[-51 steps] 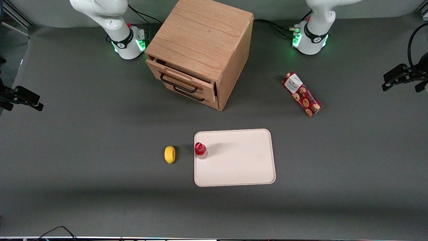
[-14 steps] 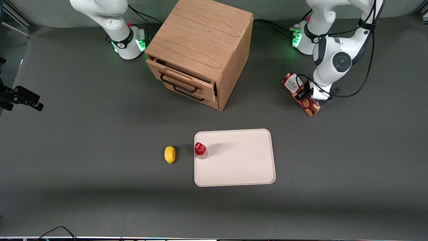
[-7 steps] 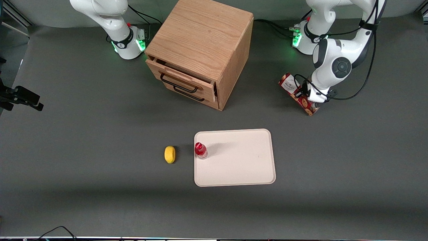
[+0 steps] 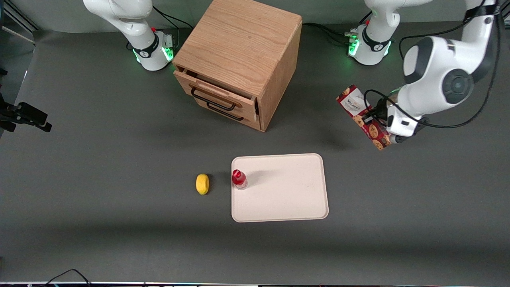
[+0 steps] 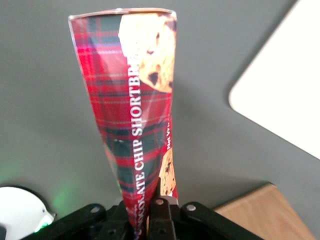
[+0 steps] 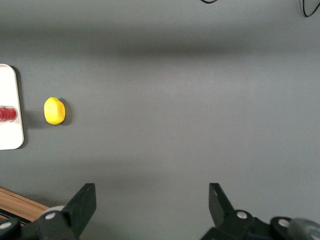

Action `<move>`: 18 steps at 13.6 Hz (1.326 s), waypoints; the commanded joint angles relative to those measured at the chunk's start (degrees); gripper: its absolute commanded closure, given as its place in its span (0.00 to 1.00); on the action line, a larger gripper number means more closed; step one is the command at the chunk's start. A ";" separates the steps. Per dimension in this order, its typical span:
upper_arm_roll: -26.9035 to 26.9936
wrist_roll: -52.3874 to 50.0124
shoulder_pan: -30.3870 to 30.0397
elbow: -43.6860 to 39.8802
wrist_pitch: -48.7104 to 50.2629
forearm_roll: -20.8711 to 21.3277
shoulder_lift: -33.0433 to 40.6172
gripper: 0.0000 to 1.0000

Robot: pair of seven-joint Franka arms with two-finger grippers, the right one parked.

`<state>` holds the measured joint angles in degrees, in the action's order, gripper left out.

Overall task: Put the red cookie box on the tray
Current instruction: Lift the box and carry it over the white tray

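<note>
You see the gripper (image 4: 381,124) clenched on the red cookie box (image 4: 363,115), which is lifted above the table (image 4: 119,223) toward the working arm's end. In the left wrist view the box (image 5: 142,120) hangs out from between the fingers (image 5: 159,212), gripped near its middle. The tray (image 4: 287,199) lies nearer to the front camera than the box and well apart from it. A red-capped bottle (image 4: 239,179) stands on the tray at its edge, and a lemon (image 4: 202,183) lies just beside the tray on the table. The wooden cabinet (image 4: 239,59) stands farther from the camera, its upper drawer (image 4: 215,91) slightly open.
</note>
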<state>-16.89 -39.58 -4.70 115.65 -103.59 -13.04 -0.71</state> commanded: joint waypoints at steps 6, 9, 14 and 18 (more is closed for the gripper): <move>-1.38 0.38 8.64 -42.14 9.38 14.69 -27.83 1.00; -1.83 6.77 12.34 -45.60 3.16 17.50 -34.17 1.00; -2.00 14.71 14.72 -38.59 -10.19 25.34 -39.19 1.00; -2.00 12.35 14.98 -32.16 -19.62 24.82 -40.95 1.00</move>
<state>-19.05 -26.15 9.92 80.71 -120.78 11.18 -42.60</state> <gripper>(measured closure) 0.943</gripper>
